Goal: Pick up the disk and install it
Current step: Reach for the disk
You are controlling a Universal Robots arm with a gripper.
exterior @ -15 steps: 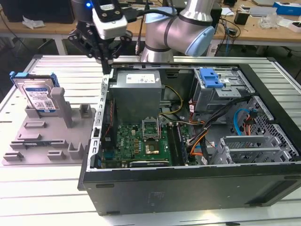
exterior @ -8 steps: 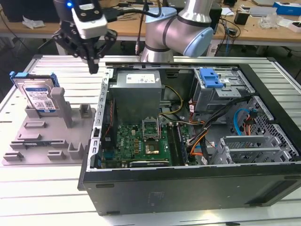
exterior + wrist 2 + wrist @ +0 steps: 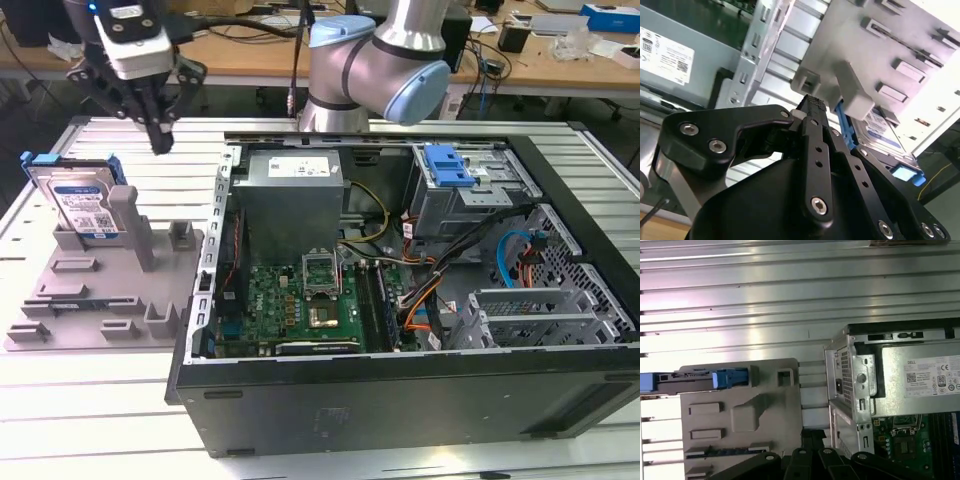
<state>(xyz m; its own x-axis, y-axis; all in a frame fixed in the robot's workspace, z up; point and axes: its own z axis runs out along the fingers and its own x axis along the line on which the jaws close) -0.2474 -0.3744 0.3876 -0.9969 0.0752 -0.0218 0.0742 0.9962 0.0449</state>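
The disk (image 3: 85, 205) stands on edge in a slot at the back of a grey holder block (image 3: 110, 290), on the exterior view's left, with its white-and-blue label and blue frame showing. My gripper (image 3: 160, 140) hangs above and to the right of the disk, apart from it, its fingers shut to a point and holding nothing. In the second wrist view the fingertips (image 3: 812, 105) sit over the holder's edge with the disk (image 3: 880, 125) just beyond. The first wrist view has the disk (image 3: 695, 380) edge-on.
An open computer case (image 3: 400, 390) lies right of the holder, with a grey power supply (image 3: 290, 185), motherboard (image 3: 310, 300) and cables. A drive cage carries a blue latch (image 3: 447, 165). The arm's base (image 3: 370, 70) stands behind the case. The table is ribbed metal.
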